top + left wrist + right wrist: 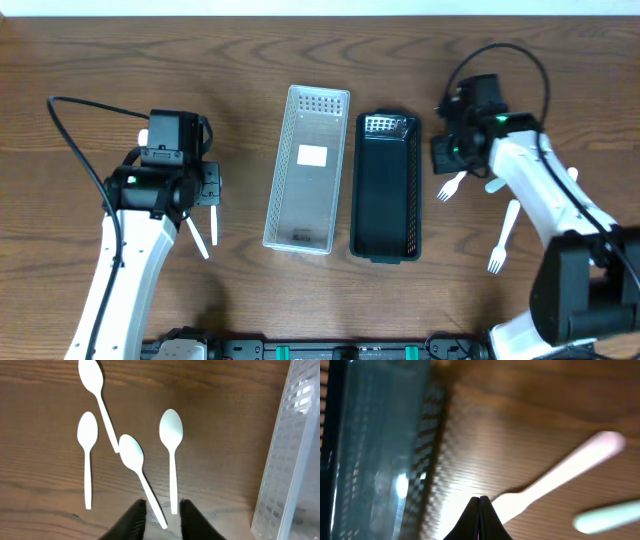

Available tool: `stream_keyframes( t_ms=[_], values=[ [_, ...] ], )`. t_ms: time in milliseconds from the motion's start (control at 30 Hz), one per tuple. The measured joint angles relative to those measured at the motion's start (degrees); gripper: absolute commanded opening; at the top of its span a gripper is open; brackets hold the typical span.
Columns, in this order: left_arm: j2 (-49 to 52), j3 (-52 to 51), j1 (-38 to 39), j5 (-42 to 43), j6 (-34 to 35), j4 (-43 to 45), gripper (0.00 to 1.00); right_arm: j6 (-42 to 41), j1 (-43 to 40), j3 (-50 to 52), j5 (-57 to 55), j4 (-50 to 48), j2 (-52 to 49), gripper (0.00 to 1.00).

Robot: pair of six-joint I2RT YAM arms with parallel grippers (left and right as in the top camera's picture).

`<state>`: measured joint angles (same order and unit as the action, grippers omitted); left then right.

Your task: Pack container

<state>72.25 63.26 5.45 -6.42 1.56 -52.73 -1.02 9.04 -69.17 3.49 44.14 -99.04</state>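
Observation:
Several white plastic spoons lie on the wood table in the left wrist view. My left gripper is only slightly open, low over them, and the handle of the middle spoon lies between its fingers without being pinched. Overhead, it is left of the clear container. The black container stands beside the clear one. My right gripper is shut with nothing visible between its jaws, next to a blurred white fork. Overhead, it is just right of the black container's far end.
Two spoons show overhead below the left gripper. White forks lie right of the black container, one just under the right gripper. The black container's mesh wall is left of the right jaws. Arm cables loop above both arms.

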Motion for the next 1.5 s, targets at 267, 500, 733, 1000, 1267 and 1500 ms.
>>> stream_keyframes(
  t_ms=[267,500,733,1000,1267,1500],
  values=[
    [0.9,0.0,0.0,0.0,-0.1,0.0,0.21,-0.5,6.0,0.0,0.7,-0.1,-3.1,0.05],
    [0.9,0.0,0.0,0.0,-0.1,0.0,0.21,-1.8,7.0,0.0,4.0,-4.0,-3.1,0.08],
    [0.9,0.0,0.0,0.0,-0.1,-0.3,0.26,-5.2,7.0,0.0,5.7,-7.4,-3.1,0.14],
    [0.9,0.0,0.0,0.0,-0.1,-0.9,0.47,-7.5,7.0,0.0,4.1,-6.6,-3.1,0.18],
    [0.9,0.0,0.0,0.0,-0.1,-0.9,0.56,-11.0,5.4,-3.2,-3.1,-1.6,-2.1,0.68],
    [0.9,0.0,0.0,0.0,-0.1,-0.9,0.57,-17.4,1.5,-7.2,-6.9,-0.2,8.6,0.95]
  ],
)
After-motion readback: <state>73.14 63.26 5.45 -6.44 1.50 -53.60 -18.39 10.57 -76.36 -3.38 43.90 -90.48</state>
